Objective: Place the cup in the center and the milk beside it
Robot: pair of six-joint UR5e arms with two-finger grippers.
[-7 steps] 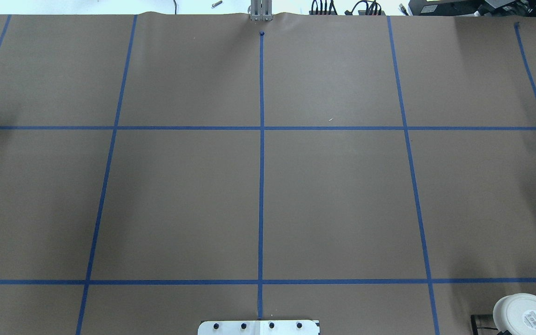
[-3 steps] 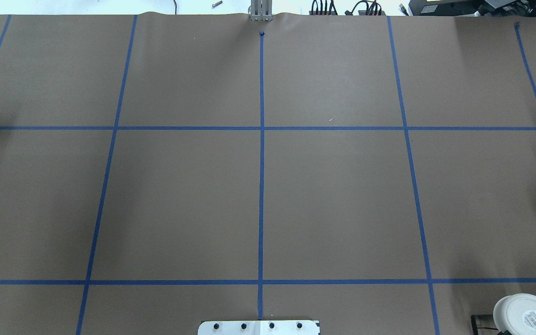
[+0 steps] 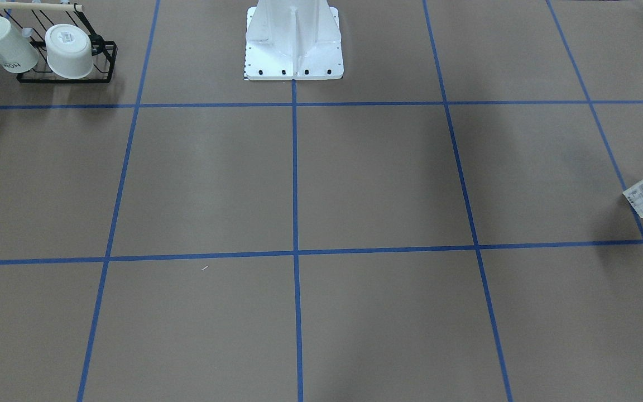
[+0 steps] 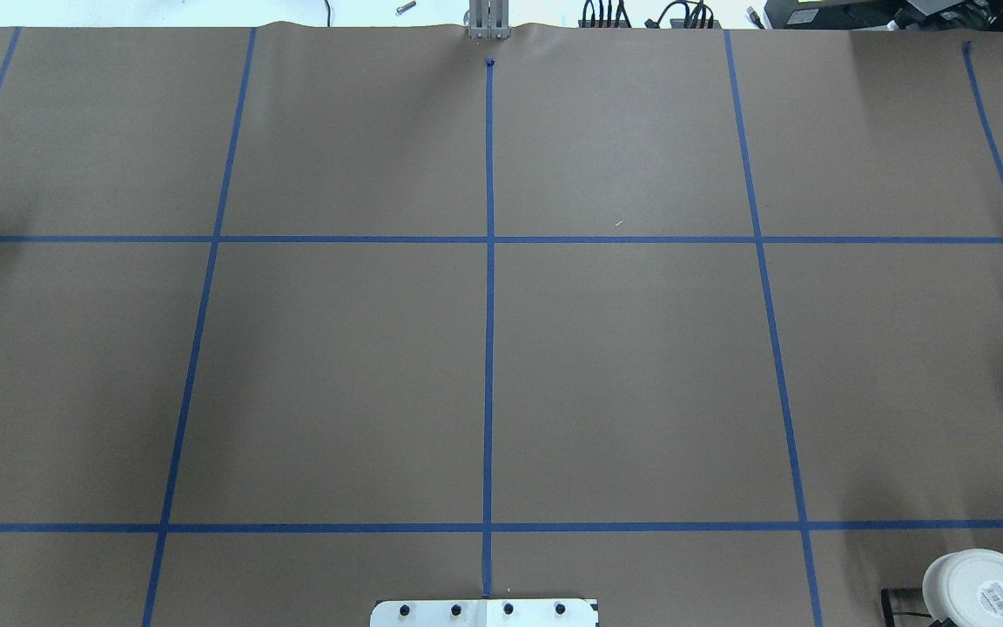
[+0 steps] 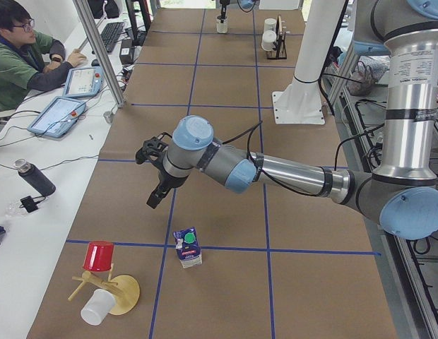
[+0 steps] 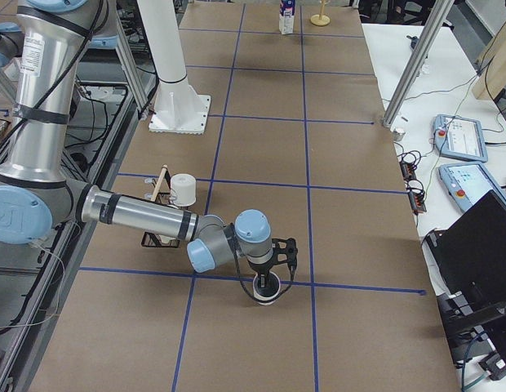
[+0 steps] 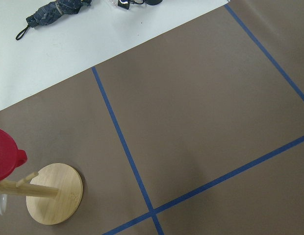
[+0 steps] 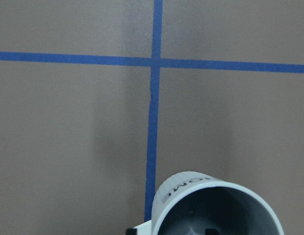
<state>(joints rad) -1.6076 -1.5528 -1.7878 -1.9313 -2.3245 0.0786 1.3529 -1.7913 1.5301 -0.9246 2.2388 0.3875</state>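
The right hand [image 6: 266,276] points straight down onto the cup [image 6: 267,290]. The cup is upright at a blue tape line [image 6: 359,288] toward the robot's right end of the counter [image 4: 623,374], well apart from the middle. The right wrist view looks into the cup's dark grey inside, with dark lettering on its white wall. The fingers are hidden there, so I cannot tell whether the hand is wide, narrow or gripping, nor whether the cup rests on the paper. Near the forearm is a black wire rack [image 3: 65,80] holding 2 inverted white cups: a wide cup [image 3: 70,51] with a sticker on its base and a lettered cup [image 3: 3,46].

The milk [image 5: 188,247] stands upright at the opposite end, on a tape line just beside a crossing. The left hand [image 5: 155,201] hangs above the counter near the carton but apart from it, fingers slanting down. Its opening cannot be judged from this side view. Near the milk stands a wooden mug tree [image 5: 123,293] carrying 1 red cup [image 5: 99,256] and 1 white cup [image 5: 97,308].
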